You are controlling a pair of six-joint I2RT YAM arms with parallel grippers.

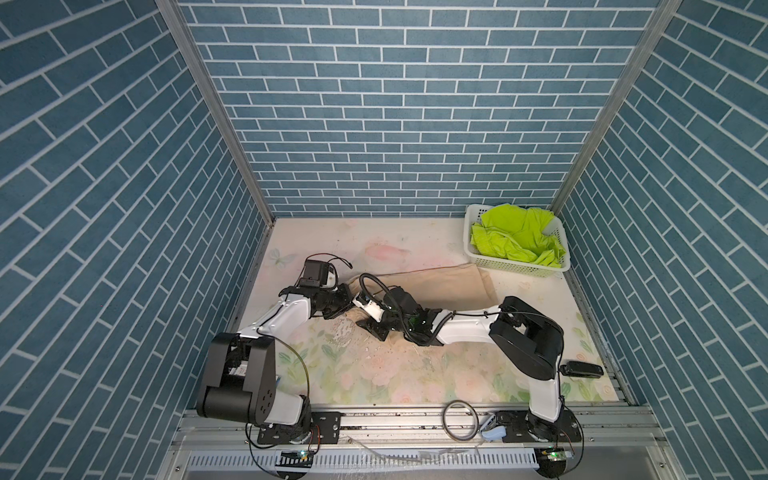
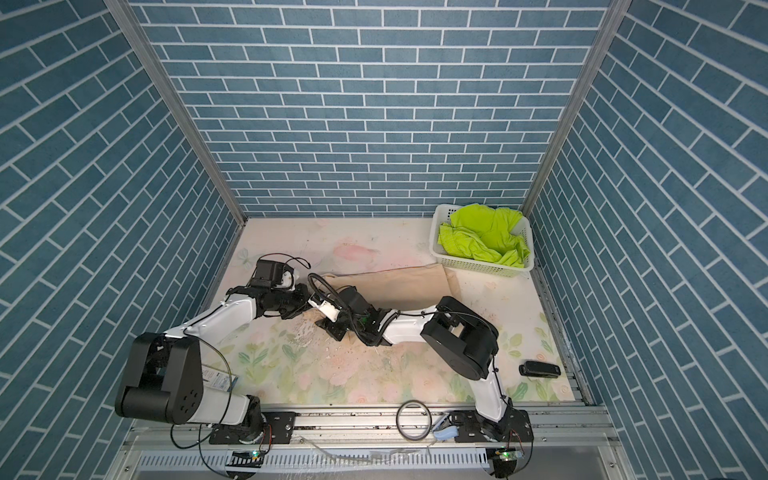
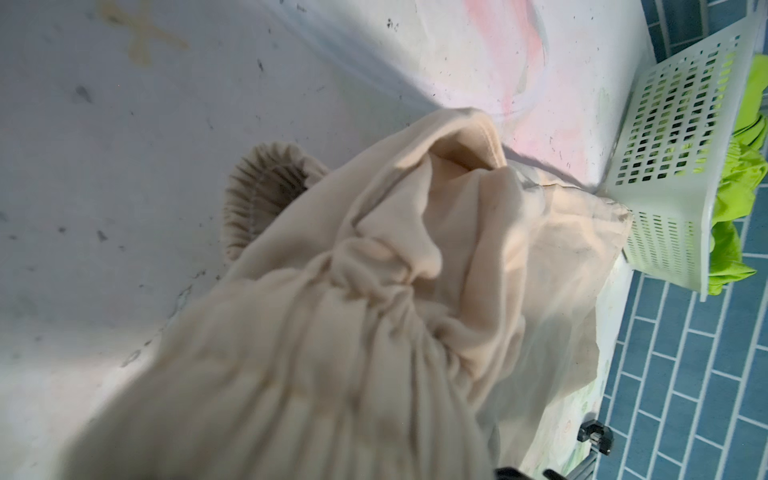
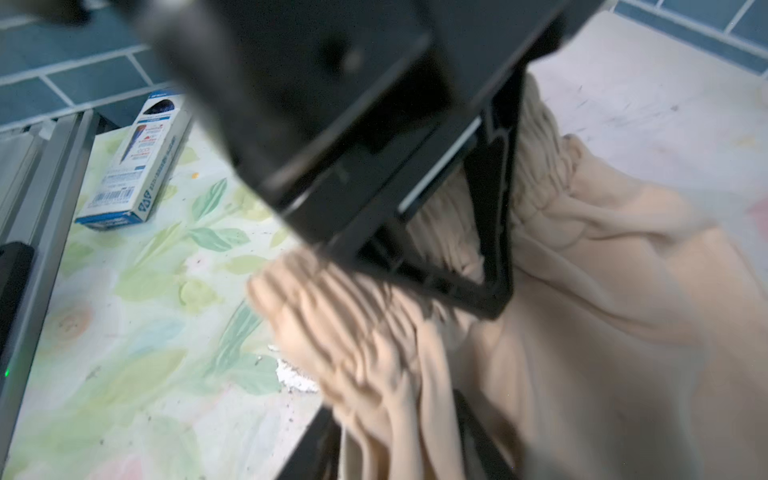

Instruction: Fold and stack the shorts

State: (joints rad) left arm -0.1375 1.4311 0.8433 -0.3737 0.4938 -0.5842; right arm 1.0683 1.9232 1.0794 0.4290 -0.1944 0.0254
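Farthest left of the white basket (image 1: 519,268), toward the front: blue-and-white carton (image 4: 133,166), flat on the floral table (image 1: 395,374).

Next, well left of the basket and nearer the front: left gripper (image 1: 348,300). Clamps together on the gathered waistband of the beige shorts (image 1: 440,282). Own fingers hidden in the left wrist view; cloth bunched and drawn tight toward the lens, one waistband end curled up off the table. Shows in the right wrist view as a black triangular finger (image 4: 496,249) pressed into the pleats.

Just right of that, also well left of the basket: right gripper (image 1: 372,329). Reaches in from the right onto the same waistband end. Jaws apart, dark fingers (image 4: 309,446) either side of beige folds; blurred, so no firm grip visible.

Beige shorts: waistband at both grippers, legs laid out flat toward the basket, far hem just beside its front left corner; touching or not, cannot tell.

Inside the basket: lime-green shorts (image 1: 515,237), crumpled, heaped above the rim.

In front of the basket, well apart, by the right table edge: small black device (image 1: 582,369).
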